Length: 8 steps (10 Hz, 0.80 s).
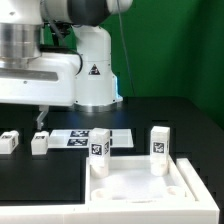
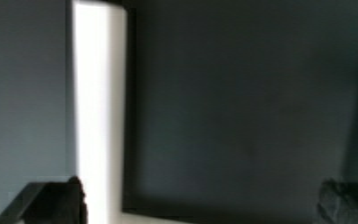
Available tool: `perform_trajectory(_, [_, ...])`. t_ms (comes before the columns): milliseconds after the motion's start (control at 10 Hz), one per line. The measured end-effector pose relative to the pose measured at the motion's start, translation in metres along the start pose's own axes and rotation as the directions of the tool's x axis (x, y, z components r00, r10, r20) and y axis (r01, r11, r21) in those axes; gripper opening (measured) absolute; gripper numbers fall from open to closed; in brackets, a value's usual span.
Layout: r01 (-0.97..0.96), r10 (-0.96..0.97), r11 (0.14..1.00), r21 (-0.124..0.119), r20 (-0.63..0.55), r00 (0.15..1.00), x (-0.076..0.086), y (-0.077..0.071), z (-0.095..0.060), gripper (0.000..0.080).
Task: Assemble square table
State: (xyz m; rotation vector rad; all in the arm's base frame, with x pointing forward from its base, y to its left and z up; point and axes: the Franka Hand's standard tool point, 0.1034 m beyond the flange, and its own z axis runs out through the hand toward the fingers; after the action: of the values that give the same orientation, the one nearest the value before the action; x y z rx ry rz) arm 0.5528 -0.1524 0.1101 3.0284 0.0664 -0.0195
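The white square tabletop (image 1: 185, 178) lies at the front of the exterior view's right, rim up. Two white tagged legs stand upright in it, one (image 1: 100, 150) at its far left corner and one (image 1: 160, 145) at its far right corner. Two more legs lie loose on the dark table at the exterior view's left, one (image 1: 10, 140) and another (image 1: 40, 143). My gripper (image 1: 39, 116) hangs well above the table, nearer the exterior camera than the loose legs. In the wrist view the gripper (image 2: 208, 206) is open and empty, its dark fingertips (image 2: 51, 202) far apart. A blurred long white strip (image 2: 96, 100) runs beside one fingertip.
The marker board (image 1: 75, 138) lies flat behind the tabletop, between the loose legs and the standing ones. The robot's white base (image 1: 95, 75) stands at the back. A white rail (image 1: 40, 213) runs along the front edge at the exterior view's left.
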Motion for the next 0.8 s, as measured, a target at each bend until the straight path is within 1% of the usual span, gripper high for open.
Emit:
perform_trajectory(100, [-0.071, 0.071, 0.997, 0.002, 0.004, 0.997, 0.0, -0.005, 0.0, 0.0649])
perform_trajectory(400, [-0.072, 0.072, 0.997, 0.003, 0.006, 0.997, -0.001, -0.003, 0.002, 0.0649])
perform_trajectory(500, [-0.114, 0.113, 0.993, 0.031, 0.025, 0.993, -0.022, 0.003, 0.016, 0.0649])
perform_trajectory(600, [-0.148, 0.146, 0.988, 0.044, 0.059, 0.988, -0.05, 0.002, 0.033, 0.0649])
perform_trajectory(700, [-0.148, 0.145, 0.988, 0.044, 0.076, 0.987, -0.073, -0.003, 0.048, 0.0649])
perform_trajectory(800, [-0.129, 0.124, 0.99, 0.051, 0.102, 0.987, -0.088, -0.004, 0.057, 0.0649])
